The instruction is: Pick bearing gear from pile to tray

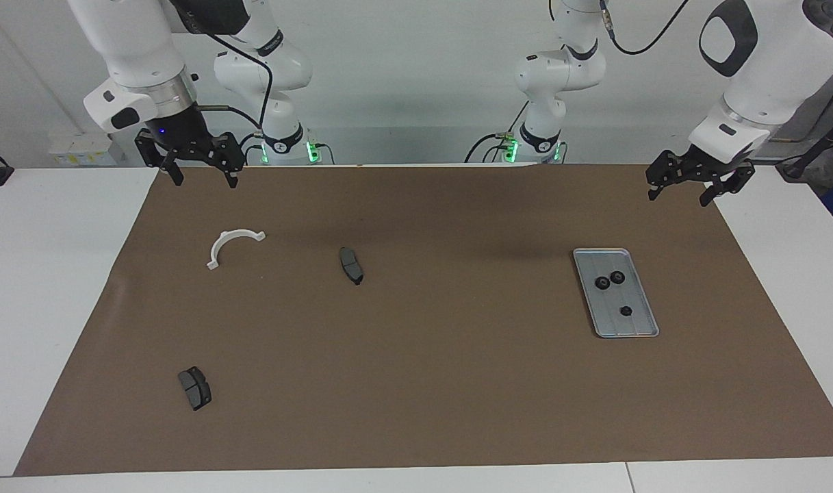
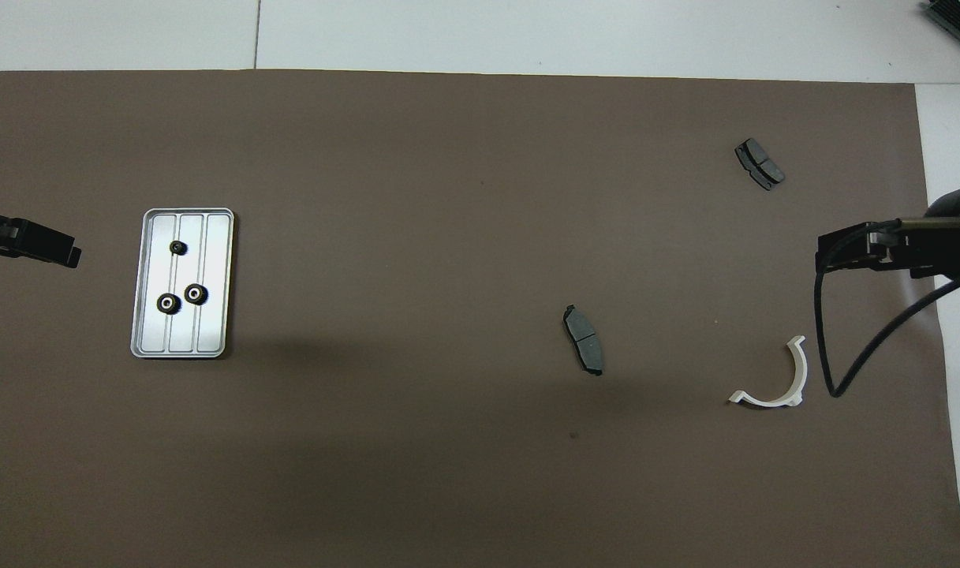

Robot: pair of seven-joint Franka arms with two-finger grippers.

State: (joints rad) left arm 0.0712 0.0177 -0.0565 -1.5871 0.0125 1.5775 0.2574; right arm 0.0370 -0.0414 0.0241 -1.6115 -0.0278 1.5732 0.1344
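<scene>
The silver tray [image 1: 636, 323] [image 2: 213, 319] lies on the brown mat toward the left arm's end. Three small black bearing gears lie in it: two side by side [image 1: 601, 283] [image 1: 617, 276] and one apart [image 1: 625, 310] [image 2: 178, 248]. What shows of the pile is a white half-ring bracket [image 1: 224, 239] [image 2: 763, 401] and two dark grey pads [image 1: 351, 265] [image 1: 194, 387]. My left gripper [image 1: 677, 196] [image 2: 68, 254] hangs open and empty over the mat's edge beside the tray. My right gripper [image 1: 205, 181] [image 2: 831, 259] hangs open and empty over the mat's corner by the bracket.
The brown mat [image 1: 457, 383] covers most of the white table [image 1: 46, 287]. The bracket and one pad [image 2: 584, 339] lie nearer to the robots than the other pad [image 2: 760, 163], all toward the right arm's end. A black cable [image 2: 831, 371] hangs from the right wrist.
</scene>
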